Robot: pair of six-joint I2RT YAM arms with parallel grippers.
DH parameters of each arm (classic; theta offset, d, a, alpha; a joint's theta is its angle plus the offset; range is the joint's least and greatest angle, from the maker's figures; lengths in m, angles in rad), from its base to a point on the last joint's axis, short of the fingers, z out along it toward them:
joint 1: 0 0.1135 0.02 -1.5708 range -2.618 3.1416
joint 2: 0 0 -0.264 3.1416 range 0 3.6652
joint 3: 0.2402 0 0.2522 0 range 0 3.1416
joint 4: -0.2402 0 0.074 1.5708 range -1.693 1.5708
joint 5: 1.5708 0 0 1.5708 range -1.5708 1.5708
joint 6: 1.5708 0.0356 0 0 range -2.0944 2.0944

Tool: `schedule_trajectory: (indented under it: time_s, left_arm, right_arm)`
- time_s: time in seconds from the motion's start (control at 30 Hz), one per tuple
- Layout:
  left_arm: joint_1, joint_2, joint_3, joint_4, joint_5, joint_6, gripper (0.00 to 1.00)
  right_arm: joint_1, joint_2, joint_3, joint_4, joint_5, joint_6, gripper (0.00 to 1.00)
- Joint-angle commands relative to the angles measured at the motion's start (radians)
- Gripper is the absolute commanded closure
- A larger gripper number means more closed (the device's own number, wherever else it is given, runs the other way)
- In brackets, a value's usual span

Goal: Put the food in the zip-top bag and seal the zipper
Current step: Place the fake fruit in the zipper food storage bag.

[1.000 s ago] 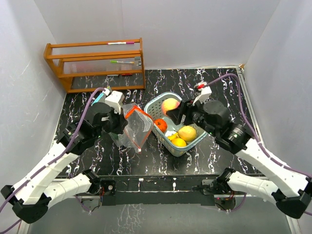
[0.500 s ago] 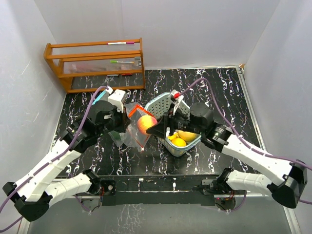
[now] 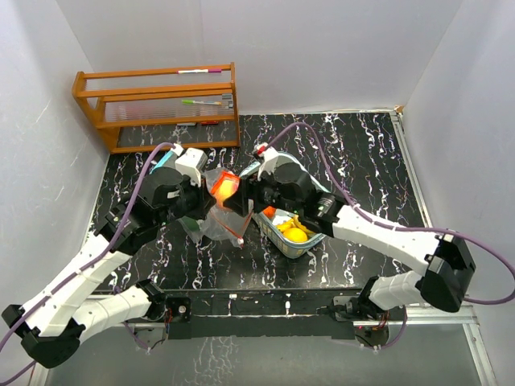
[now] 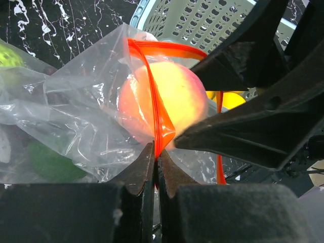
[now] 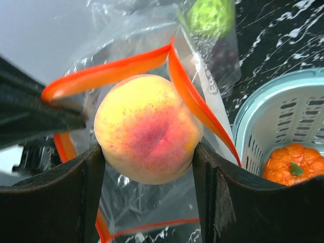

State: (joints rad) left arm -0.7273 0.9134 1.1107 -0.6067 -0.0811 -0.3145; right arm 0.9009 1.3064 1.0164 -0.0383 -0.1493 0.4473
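My right gripper (image 5: 148, 152) is shut on a peach-coloured food piece (image 5: 147, 126) and holds it in the open mouth of the clear zip-top bag (image 3: 216, 229). The bag's orange zipper rim (image 5: 111, 68) loops around the peach (image 4: 177, 98). Pinching that rim at one side is my left gripper (image 4: 156, 149), shut and holding the mouth up. A green food piece (image 5: 210, 15) lies inside the bag. An orange piece (image 5: 291, 164) and yellow pieces (image 3: 294, 234) sit in the teal basket (image 3: 302, 251) just right of the bag.
A wooden rack (image 3: 157, 104) with pens stands at the back left by the wall. The right arm (image 3: 378, 233) reaches across over the basket. White walls close in three sides of the black marbled table (image 3: 362, 161).
My right gripper has carried the peach left from above the basket to the bag's mouth. The left gripper has kept its hold on the zipper rim, shifting only slightly.
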Motion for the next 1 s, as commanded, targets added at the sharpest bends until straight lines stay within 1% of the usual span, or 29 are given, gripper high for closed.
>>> schedule_trajectory:
  time_s: [0.0, 0.03, 0.1, 0.13, 0.27, 0.4, 0.43, 0.63, 0.7, 0.73, 0.77, 0.87, 0.97]
  left_arm:
    - [0.006, -0.028, 0.013, 0.001, 0.025, -0.010, 1.00]
    - [0.006, -0.027, 0.014, 0.002, 0.026, -0.011, 1.00]
    - [0.006, -0.030, 0.017, 0.003, 0.029, -0.011, 1.00]
    - [0.006, -0.031, 0.019, 0.002, 0.029, -0.011, 1.00]
    - [0.007, -0.034, 0.021, -0.002, 0.023, -0.008, 1.00]
    - [0.007, -0.034, 0.017, 0.002, 0.024, -0.008, 1.00]
    - [0.007, -0.033, 0.017, 0.004, 0.025, -0.008, 1.00]
    - [0.006, -0.023, 0.036, 0.001, 0.016, -0.002, 1.00]
    - [0.007, -0.019, 0.050, -0.008, 0.007, -0.001, 1.00]
    - [0.006, -0.017, 0.058, -0.012, 0.004, -0.001, 1.00]
    - [0.007, -0.017, 0.069, -0.018, 0.002, -0.001, 1.00]
    - [0.006, -0.023, 0.110, -0.045, -0.014, 0.007, 1.00]
    - [0.006, -0.038, 0.155, -0.081, -0.061, 0.023, 1.00]
  right_arm:
    - [0.068, 0.059, 0.146, -0.031, 0.258, -0.017, 0.71]
    - [0.088, 0.075, 0.168, -0.052, 0.306, -0.025, 0.66]
    - [0.119, 0.109, 0.213, -0.087, 0.383, -0.034, 0.52]
    - [0.129, 0.122, 0.232, -0.106, 0.410, -0.036, 0.46]
    - [0.147, 0.140, 0.274, -0.163, 0.441, -0.045, 0.28]
    - [0.157, 0.088, 0.248, -0.167, 0.442, -0.050, 0.05]
    - [0.158, 0.067, 0.238, -0.168, 0.442, -0.051, 0.02]
    - [0.158, -0.052, 0.230, -0.236, 0.407, -0.048, 0.02]
    - [0.158, -0.101, 0.228, -0.265, 0.418, -0.035, 0.02]
    - [0.158, -0.125, 0.225, -0.288, 0.442, -0.015, 0.02]
    - [0.156, -0.143, 0.229, -0.324, 0.500, 0.016, 0.02]
    - [0.131, -0.127, 0.282, -0.518, 0.616, 0.110, 0.02]
    - [0.087, -0.091, 0.291, -0.624, 0.651, 0.147, 0.02]
